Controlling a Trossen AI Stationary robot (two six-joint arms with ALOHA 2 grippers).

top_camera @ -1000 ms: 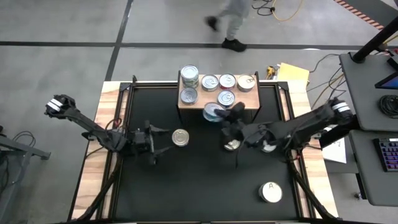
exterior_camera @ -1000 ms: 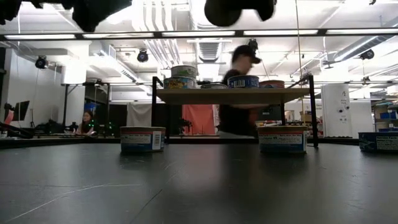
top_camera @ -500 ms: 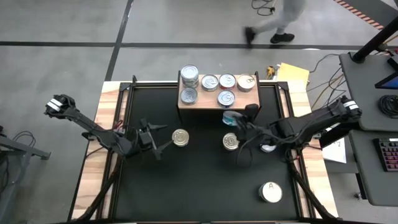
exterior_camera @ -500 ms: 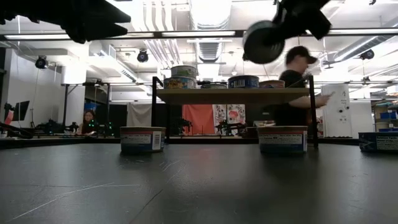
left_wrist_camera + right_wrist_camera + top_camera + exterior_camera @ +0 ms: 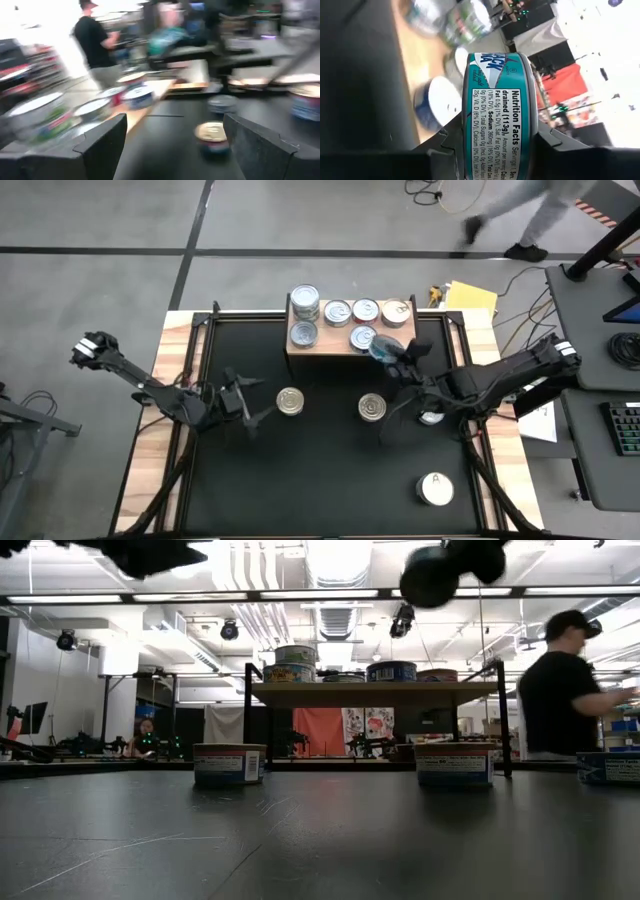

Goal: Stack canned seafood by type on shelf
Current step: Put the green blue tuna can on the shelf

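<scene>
**High view: teal can arriving at the shelf**

High view is showing the right gripper (image 5: 392, 352) carrying a teal can (image 5: 382, 346) that has shifted right along the lower edge of the shelf (image 5: 352, 352), so placement is looking close. Seven cans are already sitting on the board near the top centre of the frame. The left gripper (image 5: 262, 406) is hanging at centre left with its fingers spread wide and empty, just beside a gold-topped can (image 5: 290, 401). A silver can (image 5: 372, 407) and the white-topped can (image 5: 435, 489) are waiting on the table.

Low view is showing the held can raised at the top, right of centre, above the shelf's right half.

Right wrist view is showing the fingers (image 5: 447, 142) clamping the teal can at both sides, label facing the camera.

Left wrist view is showing the parted fingers (image 5: 102, 145) framing a loose can beyond them, touching nothing.
</scene>
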